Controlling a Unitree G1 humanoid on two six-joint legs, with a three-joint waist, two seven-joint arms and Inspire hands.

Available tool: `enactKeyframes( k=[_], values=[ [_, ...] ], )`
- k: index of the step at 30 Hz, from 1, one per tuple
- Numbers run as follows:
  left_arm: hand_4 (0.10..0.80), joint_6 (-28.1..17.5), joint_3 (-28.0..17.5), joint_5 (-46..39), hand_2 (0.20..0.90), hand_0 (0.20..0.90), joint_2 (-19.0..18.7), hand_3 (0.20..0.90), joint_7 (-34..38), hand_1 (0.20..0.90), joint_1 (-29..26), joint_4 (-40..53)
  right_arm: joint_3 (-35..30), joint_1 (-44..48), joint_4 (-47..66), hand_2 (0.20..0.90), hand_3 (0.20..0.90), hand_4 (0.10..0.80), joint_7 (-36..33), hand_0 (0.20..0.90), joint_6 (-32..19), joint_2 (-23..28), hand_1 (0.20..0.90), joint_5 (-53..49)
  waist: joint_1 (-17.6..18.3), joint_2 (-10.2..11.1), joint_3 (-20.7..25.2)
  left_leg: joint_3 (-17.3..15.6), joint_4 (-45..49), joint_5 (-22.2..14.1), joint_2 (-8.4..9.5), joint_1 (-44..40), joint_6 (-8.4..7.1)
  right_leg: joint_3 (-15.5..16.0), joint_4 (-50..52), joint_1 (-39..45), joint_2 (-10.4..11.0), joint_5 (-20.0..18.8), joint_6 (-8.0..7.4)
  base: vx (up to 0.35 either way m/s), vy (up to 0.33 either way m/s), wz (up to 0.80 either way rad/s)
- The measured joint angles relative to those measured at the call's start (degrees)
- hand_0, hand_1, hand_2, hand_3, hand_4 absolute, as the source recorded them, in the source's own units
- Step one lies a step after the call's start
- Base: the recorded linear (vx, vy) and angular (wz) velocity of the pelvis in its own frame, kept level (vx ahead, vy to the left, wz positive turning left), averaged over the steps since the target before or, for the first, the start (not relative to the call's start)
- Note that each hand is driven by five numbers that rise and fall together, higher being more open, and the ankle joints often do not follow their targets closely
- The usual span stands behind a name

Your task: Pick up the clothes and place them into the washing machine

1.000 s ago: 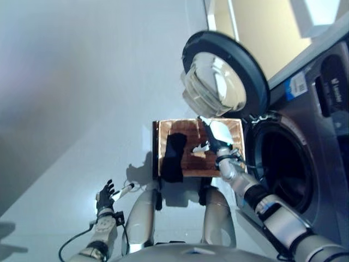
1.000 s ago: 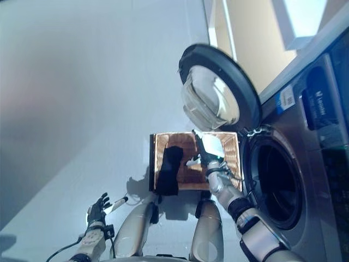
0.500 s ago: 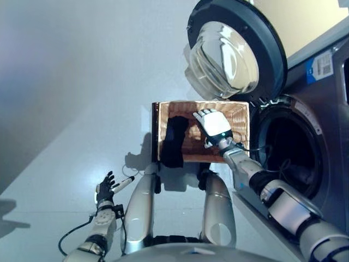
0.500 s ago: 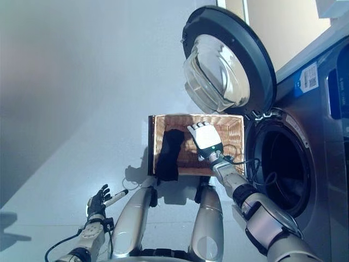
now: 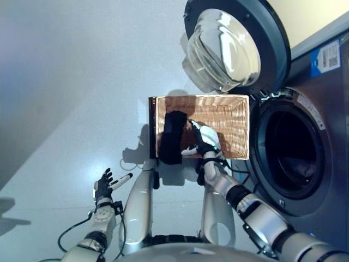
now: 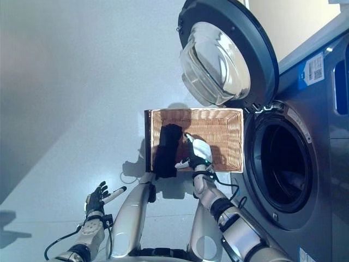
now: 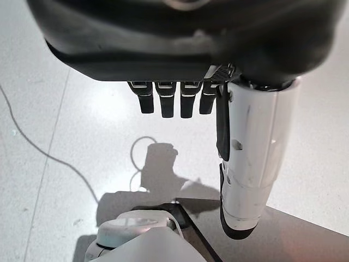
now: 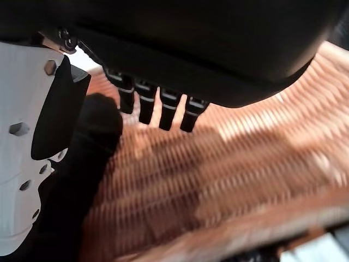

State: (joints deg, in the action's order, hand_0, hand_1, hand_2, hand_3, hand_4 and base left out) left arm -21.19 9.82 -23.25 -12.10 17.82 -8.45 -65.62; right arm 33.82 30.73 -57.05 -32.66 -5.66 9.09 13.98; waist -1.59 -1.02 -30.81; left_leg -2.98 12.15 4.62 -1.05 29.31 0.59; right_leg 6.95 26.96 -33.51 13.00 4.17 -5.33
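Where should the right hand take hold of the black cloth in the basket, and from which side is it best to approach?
Probably the part of the black cloth inside the wicker basket, coming from above on the washing-machine side, where the right hand hangs, fingers open. The cloth drapes over the basket's near rim, its lower end outside; the inner part lies flat on the weave, free to pinch and lift clear.

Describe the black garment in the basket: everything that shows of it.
The black garment is one dark, limp piece of cloth with no pattern visible. It hangs over the wicker basket at the rim nearest the robot, part inside on the woven floor, part trailing outside. The right hand is in the basket beside it, fingers straight, thumb next to the cloth; contact is unclear.
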Motion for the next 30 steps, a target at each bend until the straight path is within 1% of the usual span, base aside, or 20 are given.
enactKeyframes(
  k=[5,6,7,8,13,16,20,23,25,26,30],
  values=[
    [0.800,0.0,0.2,-0.1,0.900,0.900,-0.1,0.900,0.9,0.900,-0.4,-0.1,-0.1,2.7,-0.2,0.900,0.900,0.800,-0.4,0.900,-1.1,-1.5,0.900,-3.9,0.1,-0.1,0.0,0.0,1.5,-0.1,-0.02,2.3,0.04,-0.1,0.9,-2.1,0.1,-0.2,0.23,-0.006,0.010,0.01],
    [0.800,0.0,0.3,-0.2,0.900,0.900,0.0,0.900,1.0,0.900,-0.4,-0.1,-0.3,3.2,-1.2,0.900,0.900,0.800,-0.7,0.900,-2.0,-2.1,0.900,-4.7,-0.1,-0.1,0.0,0.0,1.6,-0.1,-0.01,2.3,0.04,-0.1,1.0,-2.0,0.1,-0.2,0.24,0.000,0.000,0.00],
    [0.800,0.0,0.4,-0.2,0.900,0.900,0.0,0.900,1.0,0.900,-0.4,-0.1,-1.7,3.9,-2.5,0.900,0.900,0.800,-1.3,0.900,-3.2,-3.5,0.900,-7.7,-0.4,-0.1,0.0,0.0,1.7,-0.2,0.00,2.3,0.05,-0.2,1.1,-2.1,0.1,-0.2,0.25,0.000,0.000,0.00],
    [0.800,0.0,0.4,-0.2,0.900,0.900,0.0,0.900,1.0,0.900,-0.5,0.0,-2.9,4.4,-3.1,0.900,0.900,0.800,-1.6,0.900,-3.2,-4.7,0.900,-10.5,-0.5,-0.1,0.0,0.0,1.7,-0.2,-0.01,2.3,0.03,-0.2,1.2,-2.1,0.1,-0.2,0.24,0.000,0.000,0.00],
    [0.800,0.3,0.9,-0.2,0.900,0.900,0.1,0.900,1.5,0.900,-0.5,-0.1,-3.7,5.6,-5.0,0.900,0.900,0.800,-2.6,0.900,-5.7,-7.7,0.900,-20.5,-1.0,-0.2,0.0,0.0,1.9,-0.2,0.13,2.3,0.02,-0.4,1.7,-2.2,0.3,-0.2,0.28,-0.001,0.007,0.00],
    [0.800,0.8,2.1,-0.5,0.900,0.900,0.0,0.900,2.3,0.900,-0.6,0.0,-4.1,5.7,-5.0,0.900,0.900,0.800,-2.6,0.900,-5.9,-8.7,0.900,-24.7,-1.1,-0.7,0.0,0.0,2.0,-0.2,0.25,2.3,0.02,-0.5,1.8,-2.3,0.4,-0.2,0.28,-0.010,0.021,0.00],
    [0.800,0.8,2.7,-1.2,0.900,0.900,0.3,0.900,2.6,0.900,-0.6,0.0,-4.5,6.2,-5.6,0.900,0.900,0.800,-3.1,0.900,-6.1,-9.3,0.900,-27.2,-1.3,-1.4,0.0,0.0,2.0,-0.2,0.37,2.7,0.02,-0.7,2.0,-2.9,0.5,-0.2,0.28,0.000,0.000,0.00],
    [0.800,0.9,2.8,-1.3,0.900,0.900,0.9,0.900,2.7,0.900,-0.7,0.1,-5.0,7.9,-7.9,0.900,0.900,0.800,-4.0,0.900,-6.3,-9.4,0.900,-28.6,-1.8,-2.4,-0.1,0.1,2.4,-0.2,0.54,3.3,0.04,-0.7,2.5,-3.3,0.7,-0.1,0.39,-0.005,0.012,0.03],
    [0.800,0.8,3.2,-1.4,0.900,0.900,1.3,0.900,3.0,0.900,-0.8,0.4,-6.6,8.9,-9.6,0.900,0.900,0.800,-5.2,0.900,-6.8,-9.5,0.900,-29.2,-2.4,-3.0,-0.1,0.2,2.7,-0.3,0.74,3.4,0.07,-0.7,2.8,-3.4,0.9,0.1,0.46,-0.011,0.013,0.06],
    [0.800,0.8,4.2,-1.4,0.900,0.900,1.2,0.900,3.3,0.900,-0.8,0.5,-7.6,9.6,-10.2,0.900,0.900,0.800,-5.6,0.900,-6.8,-9.5,0.900,-29.6,-2.6,-3.3,0.0,0.2,2.9,-0.3,0.79,3.9,0.07,-0.6,2.9,-3.8,1.0,0.1,0.46,-0.007,0.006,0.06],
    [0.800,0.9,4.9,-2.1,0.900,0.900,1.2,0.900,3.5,0.900,-0.8,0.5,-10.3,12.1,-11.5,0.900,0.900,0.800,-8.5,0.900,-7.2,-10.2,0.900,-32.3,-2.8,-3.6,-0.1,0.3,3.8,-0.3,0.94,5.5,0.11,-0.6,3.8,-5.1,1.3,0.1,0.43,-0.004,0.011,0.04]
  ],
)
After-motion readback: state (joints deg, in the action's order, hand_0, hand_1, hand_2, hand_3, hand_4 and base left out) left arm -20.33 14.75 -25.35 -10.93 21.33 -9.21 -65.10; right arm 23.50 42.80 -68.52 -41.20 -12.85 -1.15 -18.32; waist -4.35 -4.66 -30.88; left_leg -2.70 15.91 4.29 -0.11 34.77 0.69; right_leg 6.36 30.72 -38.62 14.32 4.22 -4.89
